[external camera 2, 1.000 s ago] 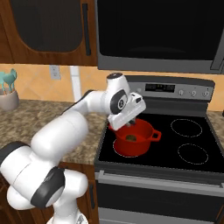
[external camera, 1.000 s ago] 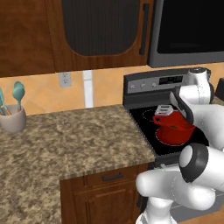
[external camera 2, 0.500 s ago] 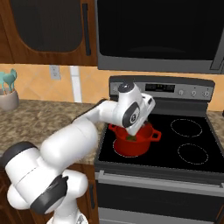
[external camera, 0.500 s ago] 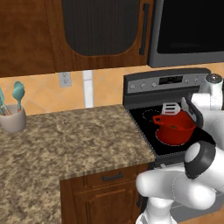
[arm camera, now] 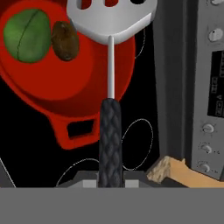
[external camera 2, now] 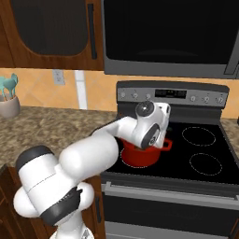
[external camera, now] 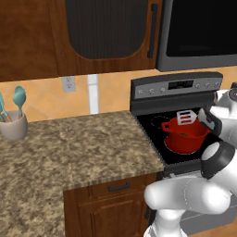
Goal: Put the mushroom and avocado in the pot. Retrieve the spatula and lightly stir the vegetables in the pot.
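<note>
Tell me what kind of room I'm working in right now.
A home-style kitchen, rendered in simulation. A black stove with a knob panel holds the red pot, a microwave hangs above it, and a speckled granite counter sits over wooden cabinets, with a cup of teal utensils.

Your hand view cuts off the spatula (arm camera: 110, 52) head's top and the pot (arm camera: 65, 87) rim; the spatula's handle stands between the fingertips
</note>
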